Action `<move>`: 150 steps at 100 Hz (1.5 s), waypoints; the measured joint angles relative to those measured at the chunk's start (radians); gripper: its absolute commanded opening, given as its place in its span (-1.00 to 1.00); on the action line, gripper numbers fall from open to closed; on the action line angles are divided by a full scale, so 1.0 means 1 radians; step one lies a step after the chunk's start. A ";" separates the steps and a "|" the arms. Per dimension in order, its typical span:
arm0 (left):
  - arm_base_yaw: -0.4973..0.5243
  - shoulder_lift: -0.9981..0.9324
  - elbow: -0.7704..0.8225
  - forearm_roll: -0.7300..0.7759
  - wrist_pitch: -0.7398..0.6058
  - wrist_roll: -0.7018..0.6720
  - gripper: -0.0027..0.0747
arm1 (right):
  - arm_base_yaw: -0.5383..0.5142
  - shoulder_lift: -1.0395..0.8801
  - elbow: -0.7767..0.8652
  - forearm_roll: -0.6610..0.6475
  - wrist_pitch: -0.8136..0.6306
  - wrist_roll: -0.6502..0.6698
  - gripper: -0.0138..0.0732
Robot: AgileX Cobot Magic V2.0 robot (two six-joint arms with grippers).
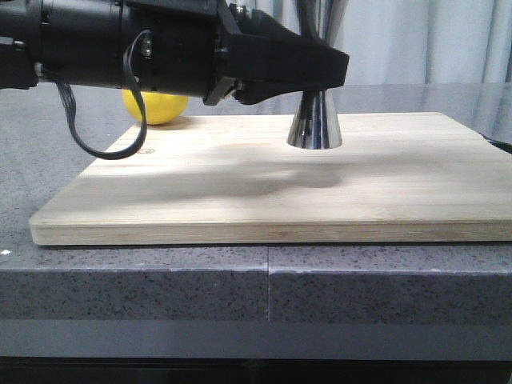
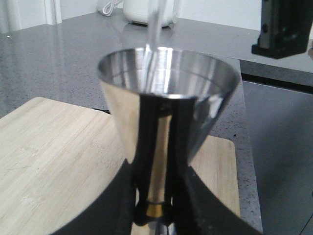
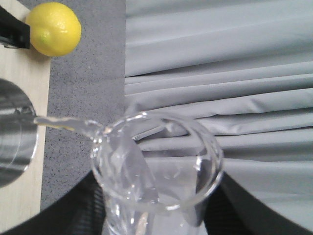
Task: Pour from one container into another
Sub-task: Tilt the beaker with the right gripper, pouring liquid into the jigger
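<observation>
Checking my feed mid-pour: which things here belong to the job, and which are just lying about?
In the job:
- beaker, held tilted by the right gripper
- jigger, clamped by the left gripper
- stream of liquid running from lip to jigger

Lying about:
- lemon
- wooden board under the jigger

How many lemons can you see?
1. The lemon sits on the far left corner of the wooden board, partly hidden behind the left arm. More could be hidden behind that arm.
</observation>
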 measured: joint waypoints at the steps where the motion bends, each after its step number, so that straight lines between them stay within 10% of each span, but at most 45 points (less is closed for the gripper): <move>1: 0.000 0.000 0.000 0.000 0.000 0.000 -0.83 | 0.000 0.000 0.000 0.000 0.000 0.000 0.01; 150: 0.000 0.000 0.000 0.000 0.002 0.000 -0.83 | 0.000 0.000 0.000 -0.235 0.007 -0.001 0.01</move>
